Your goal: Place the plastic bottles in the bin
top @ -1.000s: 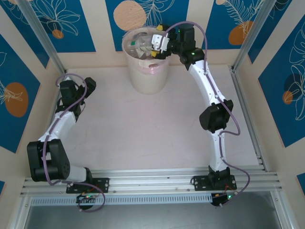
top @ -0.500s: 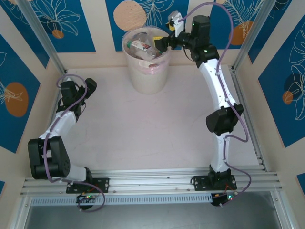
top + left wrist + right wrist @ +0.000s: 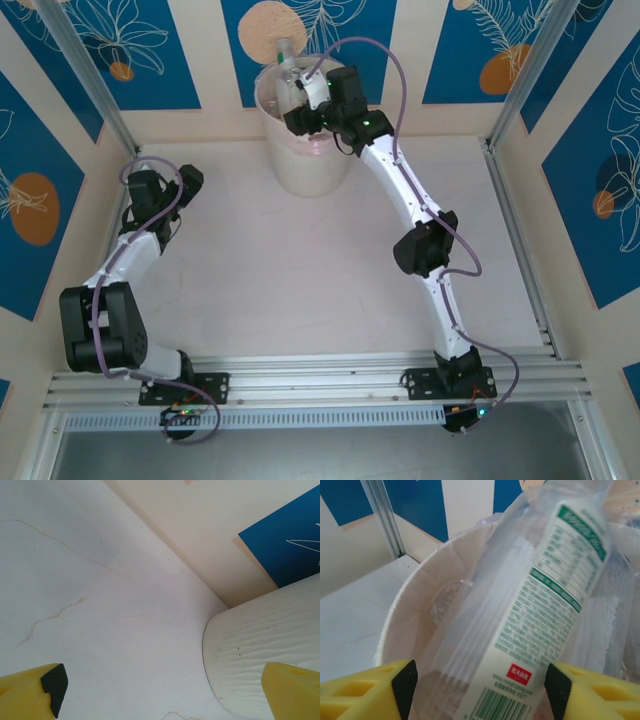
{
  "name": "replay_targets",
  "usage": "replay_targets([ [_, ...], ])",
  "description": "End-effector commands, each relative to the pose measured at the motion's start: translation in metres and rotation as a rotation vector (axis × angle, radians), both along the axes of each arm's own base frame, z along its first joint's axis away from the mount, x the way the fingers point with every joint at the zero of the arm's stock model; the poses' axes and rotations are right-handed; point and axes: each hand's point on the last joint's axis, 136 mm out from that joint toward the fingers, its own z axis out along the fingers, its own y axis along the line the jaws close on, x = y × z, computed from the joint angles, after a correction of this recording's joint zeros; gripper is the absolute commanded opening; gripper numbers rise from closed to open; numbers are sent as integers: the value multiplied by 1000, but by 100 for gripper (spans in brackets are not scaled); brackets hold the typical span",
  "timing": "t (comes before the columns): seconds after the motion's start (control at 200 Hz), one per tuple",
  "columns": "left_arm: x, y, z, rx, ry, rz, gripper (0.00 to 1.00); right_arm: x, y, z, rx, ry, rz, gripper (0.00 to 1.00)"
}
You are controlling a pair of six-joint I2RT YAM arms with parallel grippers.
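swung left, now above bin, pinching green-labelled bottle in right fingers, with left fingers spread; ready for release.

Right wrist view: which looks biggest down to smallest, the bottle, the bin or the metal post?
1. bottle, though it looks biggest partly because it is nearest the camera
2. bin, only partly in frame
3. metal post

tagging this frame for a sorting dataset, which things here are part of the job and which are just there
Part of the job:
- green-label bottle, held by the right gripper at the mouth of the bin
- other clear bottles already inside

Just there:
- left gripper, open and empty
- table
- blue wall panels
- metal rails
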Motion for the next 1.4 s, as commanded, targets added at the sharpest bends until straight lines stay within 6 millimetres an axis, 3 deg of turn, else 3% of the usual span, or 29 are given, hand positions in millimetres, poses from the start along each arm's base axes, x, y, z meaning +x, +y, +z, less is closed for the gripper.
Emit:
replay_targets([
  [0.0, 2, 4, 2, -15, -18, 1, 100, 2, -30, -33, -73, 123, -81, 69],
  [0.17, 2, 4, -1, -21, -12, 3, 100, -21, -16, 18, 50, 74, 31, 77],
  [0.26, 3, 2, -1, -30, -16, -3, 100, -30, -14, 44, 124, 56, 45, 90],
  [0.405, 20, -40, 39, -54, -156, -221, 100, -31, -8, 61, 209, 55, 26, 100],
  [0.535, 29, -74, 60, 32, -186, -329, 100, -13, -6, 50, 247, 65, -39, 100],
  [0.625, 32, -83, 62, 34, -188, -348, 100, 1, -6, 34, 216, 64, -118, 96],
  [0.775, 31, -78, 48, 41, -133, -323, 100, 7, -4, 22, 194, 63, -158, 84],
  [0.895, 28, -77, 41, 52, -101, -318, 100, 10, -6, 17, 143, 35, -178, 81],
  [1.15, 30, -74, 31, 49, -68, -302, 100, 16, -23, -41, -93, 76, -274, 65],
  [1.305, 31, -73, 26, 45, -50, -299, 100, 9, -26, -52, -159, 98, -203, 54],
  [1.395, 30, -73, 23, 45, -37, -294, 100, 8, -38, -57, -167, 137, -191, 47],
])
